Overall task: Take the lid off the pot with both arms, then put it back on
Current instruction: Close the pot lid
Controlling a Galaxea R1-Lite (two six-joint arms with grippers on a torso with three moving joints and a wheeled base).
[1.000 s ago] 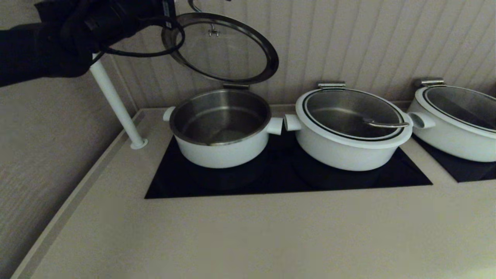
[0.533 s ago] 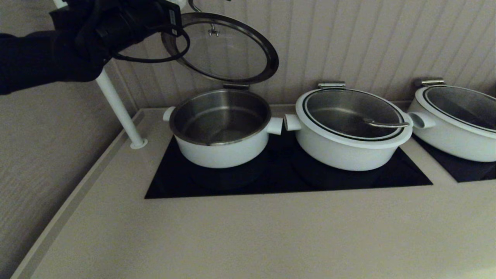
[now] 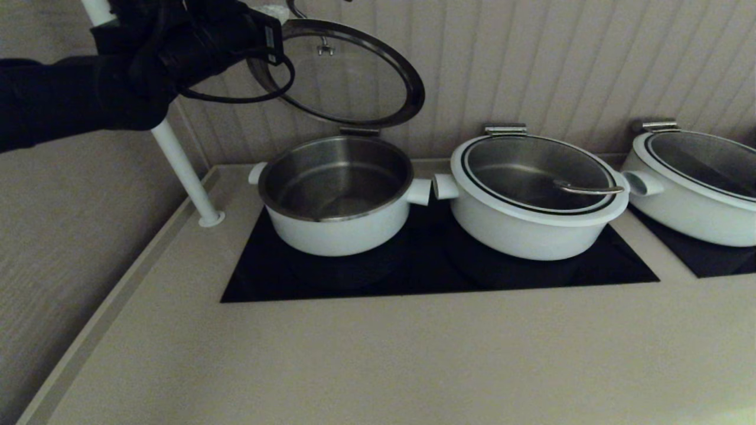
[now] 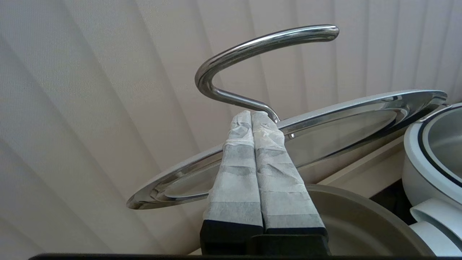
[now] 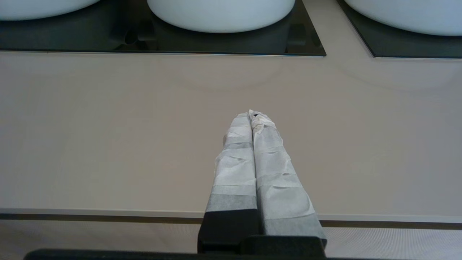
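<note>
Left gripper (image 4: 252,115): taped white fingers pressing together, tips lying against the base of the thin arched steel wire handle (image 4: 252,47); nothing visibly clamped between them. In the head view the gripper's white fingertips are showing past the black left arm (image 3: 118,65). Round clear glass lid (image 3: 342,74) is standing tilted open above the rear rim of the round white steel-lined pot (image 3: 336,195). Right gripper (image 5: 252,113): fingers closed, empty, hovering over the beige counter (image 5: 108,126).
</note>
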